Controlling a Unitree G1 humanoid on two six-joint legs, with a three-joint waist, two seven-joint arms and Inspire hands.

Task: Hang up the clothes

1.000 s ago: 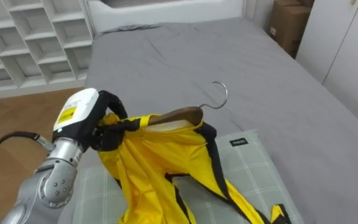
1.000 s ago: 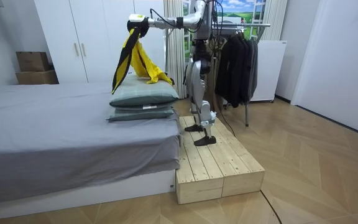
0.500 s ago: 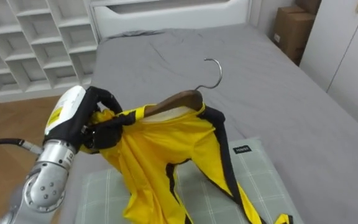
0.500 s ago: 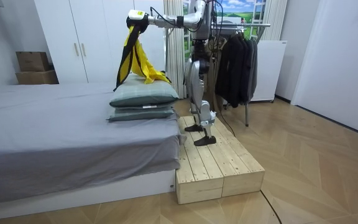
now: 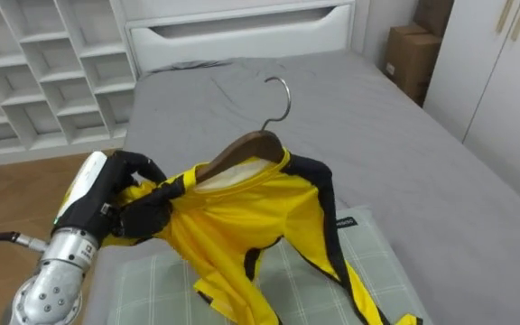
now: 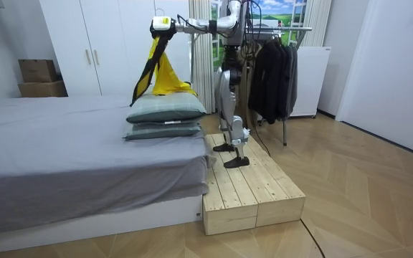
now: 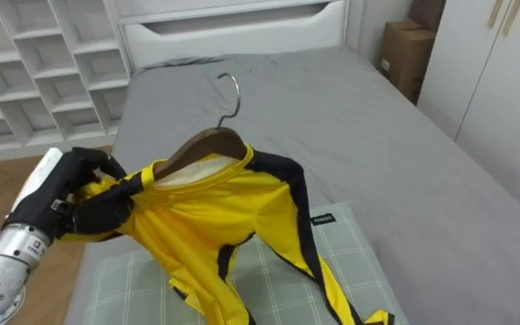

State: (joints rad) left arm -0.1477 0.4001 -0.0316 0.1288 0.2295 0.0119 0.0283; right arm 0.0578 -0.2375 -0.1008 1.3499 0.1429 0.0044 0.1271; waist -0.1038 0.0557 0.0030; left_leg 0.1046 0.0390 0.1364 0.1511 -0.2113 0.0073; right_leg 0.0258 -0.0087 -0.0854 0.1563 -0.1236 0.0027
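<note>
A yellow garment with black trim (image 5: 242, 221) hangs on a wooden hanger (image 5: 242, 150) whose metal hook (image 5: 281, 94) points up. My left hand (image 5: 132, 206) is shut on the hanger's left end together with the garment's shoulder, and holds both above a stack of grey checked pillows (image 5: 382, 271) on the bed. The garment's lower end trails down onto the top pillow. In the room view I stand on a wooden platform (image 6: 253, 188) at the bed's side, left arm stretched out with the garment (image 6: 160, 72) hanging from my hand (image 6: 161, 25).
The grey bed (image 5: 350, 117) stretches ahead to a white headboard (image 5: 242, 32). White cubby shelves (image 5: 34, 72) stand at the left, cardboard boxes (image 5: 406, 56) and wardrobe doors (image 5: 504, 81) at the right. A rack of dark clothes (image 6: 272, 72) stands behind me.
My left hand has lifted the hanger and garment higher and drawn them back toward me. More of the cloth hangs off the pillow, and the hook stands more upright.
</note>
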